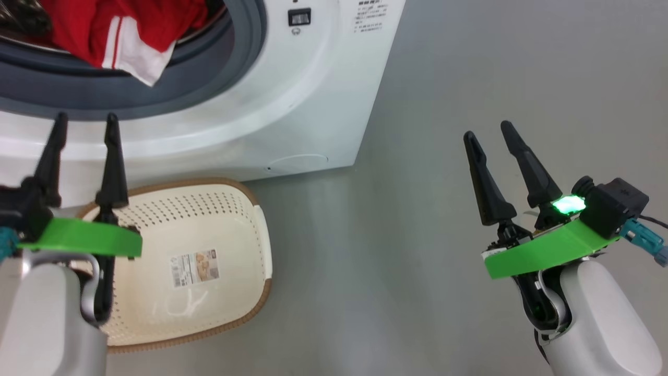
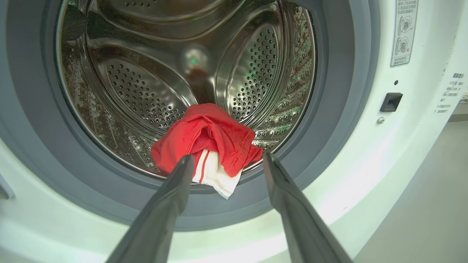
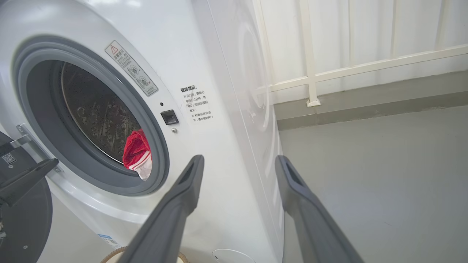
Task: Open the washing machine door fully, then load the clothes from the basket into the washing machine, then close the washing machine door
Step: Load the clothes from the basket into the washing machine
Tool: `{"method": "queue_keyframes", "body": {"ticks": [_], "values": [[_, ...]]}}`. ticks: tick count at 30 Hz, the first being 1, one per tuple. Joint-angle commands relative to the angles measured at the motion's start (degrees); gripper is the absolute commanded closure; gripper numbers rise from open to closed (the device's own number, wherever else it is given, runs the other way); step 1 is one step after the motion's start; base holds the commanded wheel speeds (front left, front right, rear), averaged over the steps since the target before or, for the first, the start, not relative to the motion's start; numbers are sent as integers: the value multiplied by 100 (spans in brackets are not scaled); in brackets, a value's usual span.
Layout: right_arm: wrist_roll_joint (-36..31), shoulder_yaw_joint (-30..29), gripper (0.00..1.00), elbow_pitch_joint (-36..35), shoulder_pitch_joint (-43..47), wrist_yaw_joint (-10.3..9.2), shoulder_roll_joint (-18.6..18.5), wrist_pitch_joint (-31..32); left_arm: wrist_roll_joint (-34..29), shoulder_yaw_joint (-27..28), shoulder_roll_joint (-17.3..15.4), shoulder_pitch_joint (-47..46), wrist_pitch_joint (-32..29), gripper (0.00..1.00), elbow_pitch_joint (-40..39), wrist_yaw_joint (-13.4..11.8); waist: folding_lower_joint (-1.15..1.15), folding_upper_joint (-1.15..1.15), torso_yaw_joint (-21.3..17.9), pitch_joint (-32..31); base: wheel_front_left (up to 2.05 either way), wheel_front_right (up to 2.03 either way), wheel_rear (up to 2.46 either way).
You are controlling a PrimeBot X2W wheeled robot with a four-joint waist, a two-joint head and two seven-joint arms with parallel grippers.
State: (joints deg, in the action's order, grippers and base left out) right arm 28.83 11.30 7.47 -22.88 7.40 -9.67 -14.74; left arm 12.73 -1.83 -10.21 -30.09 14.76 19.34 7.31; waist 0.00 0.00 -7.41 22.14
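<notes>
The clothes (image 1: 112,36) are a crumpled red bundle with a white, red-striped panel. They lie at the drum's front lip at eleven o'clock in the head view, drooping over the grey gasket (image 1: 219,62) of the washing machine (image 1: 313,104). The cream basket (image 1: 209,214) sits at seven o'clock, label sticker showing. The left gripper (image 1: 86,119) and right gripper (image 1: 488,130) both have their fingers spread apart and hold nothing.
</notes>
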Motion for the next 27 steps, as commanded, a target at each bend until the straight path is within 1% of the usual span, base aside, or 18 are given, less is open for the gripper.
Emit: {"method": "queue_keyframes", "body": {"ticks": [1, 13, 27], "values": [[47, 133, 0, -109, 145, 9, -26, -26, 24, 210, -139, 191, 24, 0, -244, -5, 0, 0, 64, -248, 0, 0, 0], [100, 168, 0, 14, 409, 9, -126, -26, 51, 312, 67, 1148, 24, 0, -805, -25, 0, 0, 226, -838, 0, 0, 0], [125, 163, 0, 74, 696, 9, -186, -26, 124, 450, 288, 2066, 24, 0, -1327, -117, 0, 0, 319, -1287, 0, 0, 0]]}}
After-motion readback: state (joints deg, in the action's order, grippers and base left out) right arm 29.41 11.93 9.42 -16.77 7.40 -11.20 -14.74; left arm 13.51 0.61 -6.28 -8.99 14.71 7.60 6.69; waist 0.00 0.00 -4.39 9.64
